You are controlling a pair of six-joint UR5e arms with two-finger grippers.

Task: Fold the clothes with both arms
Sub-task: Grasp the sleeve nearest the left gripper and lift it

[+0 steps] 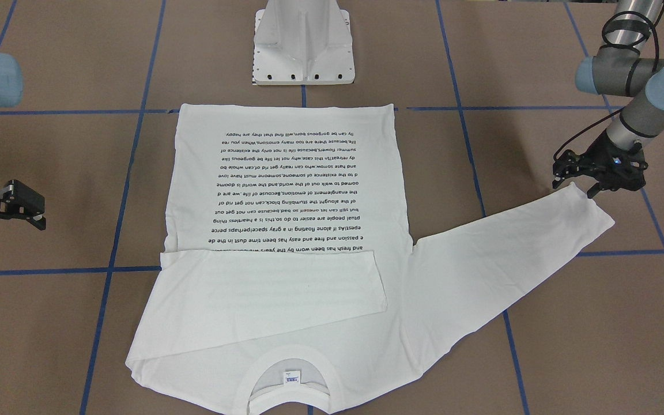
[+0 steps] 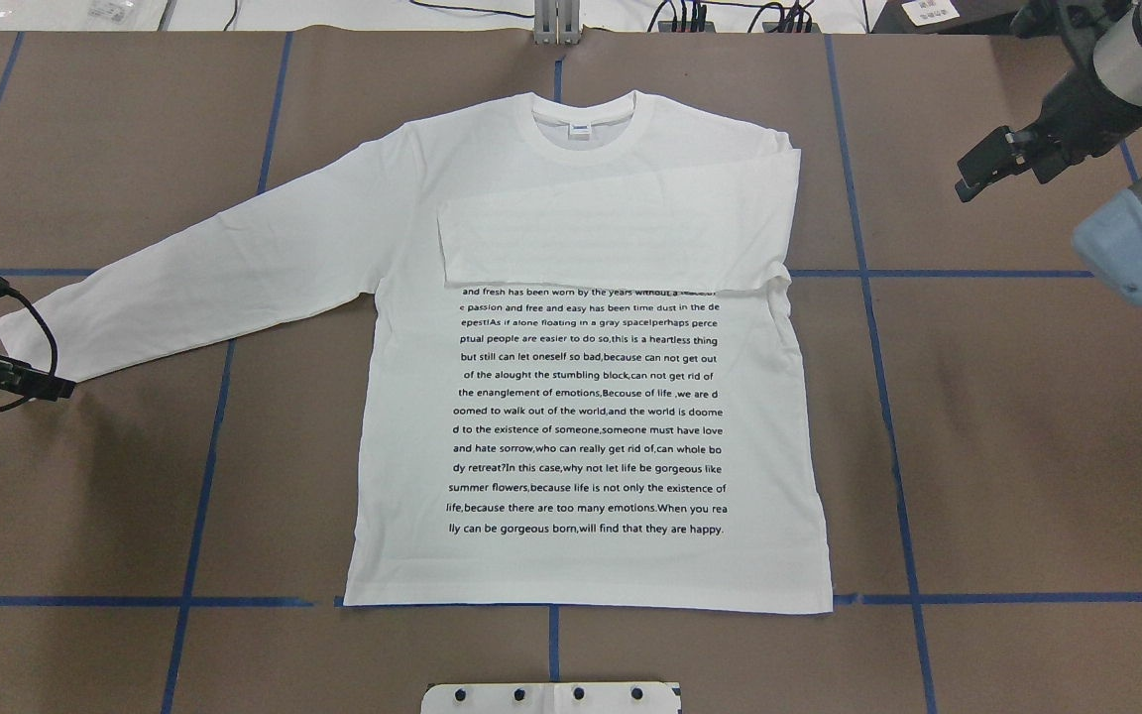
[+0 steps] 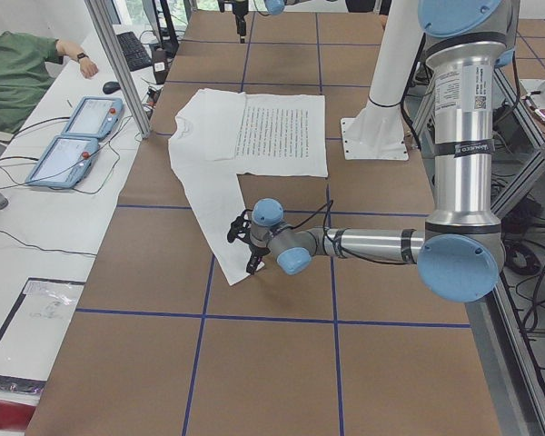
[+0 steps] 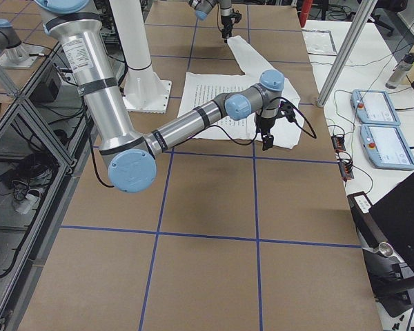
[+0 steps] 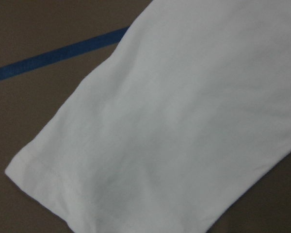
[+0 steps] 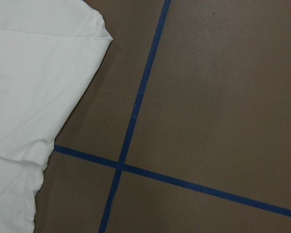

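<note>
Overhead exterior showed the white long-sleeved T-shirt (image 2: 591, 416) flat and smooth, print upward, mid-bench (image 2: 1027, 446) on matte brown paper gridded with blue tape (image 2: 868, 273). One sleeve (image 2: 621, 228) lay folded across the chest. The other sleeve (image 2: 214, 268) stretched diagonally, its stitched cuff (image 5: 43, 174) at the left gripper (image 1: 574, 189), jaws spread. The right gripper (image 2: 987, 164), jaws wide, hung well apart from the shirt's folded edge, over brown paper.

My left arm (image 1: 626, 63): silver-grey tubes, and look, light-blue round caps on every joint.
My right arm (image 4: 186, 124): same silver and blue, with a white printed sticker (image 4: 79, 52) on the upright tube.
My cables (image 2: 53, 342): black, looping.
My left gripper (image 1: 575, 185), my right gripper (image 1: 35, 213): black, two-fingered.
My base (image 1: 303, 52): white metal, with a row of dark holes.
</note>
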